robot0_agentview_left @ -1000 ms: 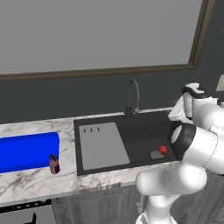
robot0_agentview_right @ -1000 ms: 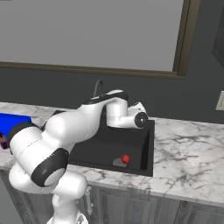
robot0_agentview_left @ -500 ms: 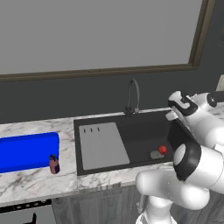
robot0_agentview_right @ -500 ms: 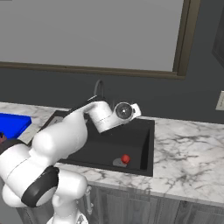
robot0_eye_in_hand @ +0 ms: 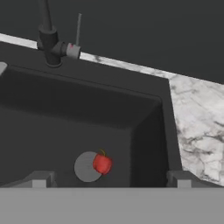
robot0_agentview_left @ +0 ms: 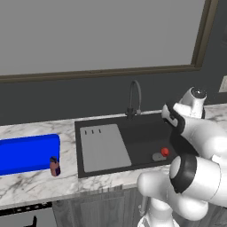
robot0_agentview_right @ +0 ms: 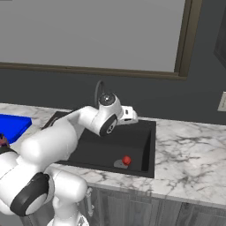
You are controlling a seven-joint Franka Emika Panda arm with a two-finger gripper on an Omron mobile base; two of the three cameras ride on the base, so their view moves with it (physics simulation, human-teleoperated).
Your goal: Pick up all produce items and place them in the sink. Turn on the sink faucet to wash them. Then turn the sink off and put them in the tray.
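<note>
Red fruit (robot0_eye_in_hand: 102, 163) lies in the sink (robot0_eye_in_hand: 131, 109), on the drain's (robot0_eye_in_hand: 86, 166) right edge. Fingers (robot0_eye_in_hand: 43, 179) spread wide, empty, raised above; the fruit sits between them, nearer the left.

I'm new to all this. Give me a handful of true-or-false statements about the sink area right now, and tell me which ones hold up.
1. The red fruit lies in the sink beside the round drain. True.
2. The blue tray sits inside the basin. False: it rests on the counter to the sink's left.
3. The end effector grips the fruit. False: its fingers are spread, holding nothing.
4. The faucet stands at the sink's back edge. True.
5. Water streams from the faucet. False: none is visible.
</note>
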